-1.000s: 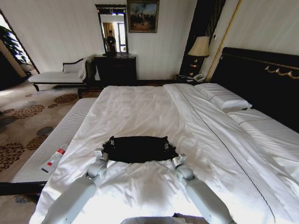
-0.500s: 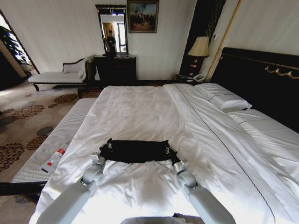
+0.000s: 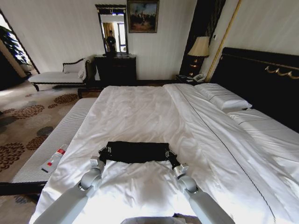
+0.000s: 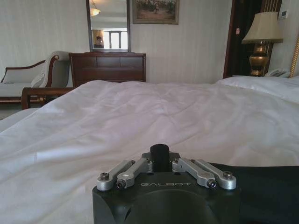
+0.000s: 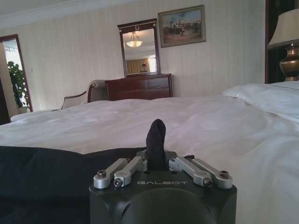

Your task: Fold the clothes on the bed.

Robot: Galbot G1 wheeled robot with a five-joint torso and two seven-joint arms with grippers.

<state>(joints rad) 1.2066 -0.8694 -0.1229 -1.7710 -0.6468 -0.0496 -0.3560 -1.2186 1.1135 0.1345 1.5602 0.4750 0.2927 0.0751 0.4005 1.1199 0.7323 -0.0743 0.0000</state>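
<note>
The clothes, a black garment, lie as a flat dark band across the near part of the bed. My left gripper is just starting to open at the band's left end and my right gripper at its right end. In the left wrist view a small nub of black cloth sits in the left gripper, with the clothes spreading off to one side. A taller tuft of cloth stands up in the right gripper, and the clothes stretch away beside it.
White pillows lie against the black headboard on the right. A long padded bench runs along the bed's left side with a small white and red object on it. A chaise, dresser and lamp stand beyond.
Both grippers have drawn back toward me, the cloth still between their fingers. The black band now looks narrower and flatter on the sheet.
</note>
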